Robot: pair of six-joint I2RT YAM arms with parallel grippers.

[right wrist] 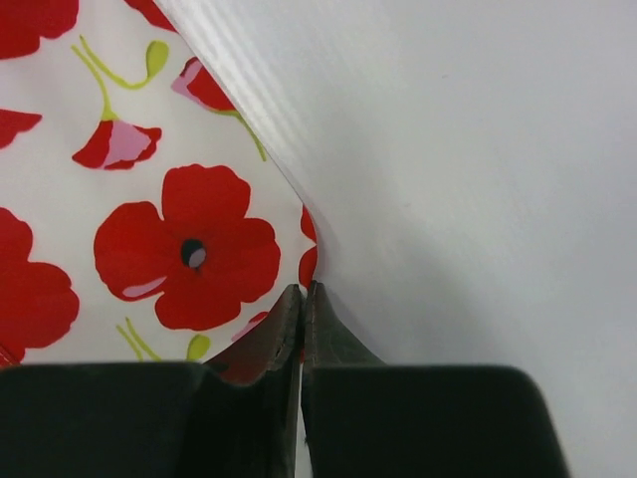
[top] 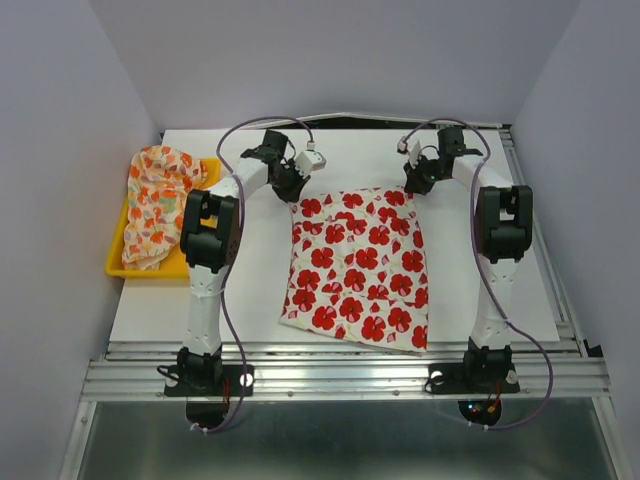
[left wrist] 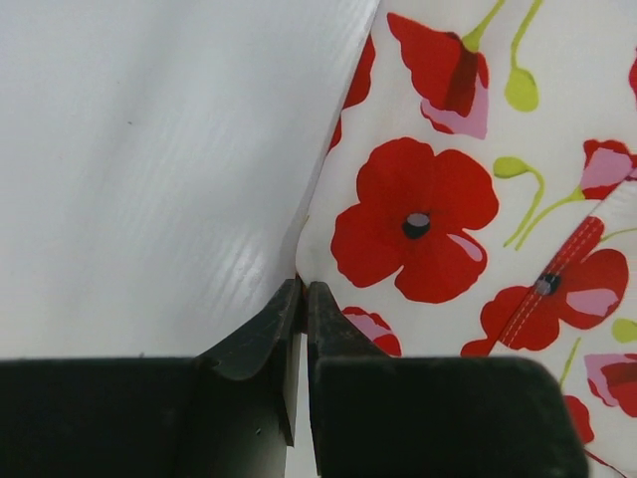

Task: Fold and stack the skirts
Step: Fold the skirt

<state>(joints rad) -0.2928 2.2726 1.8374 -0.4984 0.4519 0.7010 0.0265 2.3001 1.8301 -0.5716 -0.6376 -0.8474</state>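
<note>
Two skirts are shown in the top view. The white skirt, printed with red flowers, is spread flat on the table between the arms. The cream skirt is heaped, unfolded, in the yellow tray at the left. The left gripper and the right gripper are set at the two far corners of the white skirt.

In the left wrist view, the left gripper is seen pressed together on a corner of the white skirt, with a sliver of cloth pinched between the tips.

In the right wrist view, the right gripper is likewise closed on the opposite corner of the white skirt.

The first fold is judged to be in hand. Next, both grippers are to open and let go of the corners.
</note>
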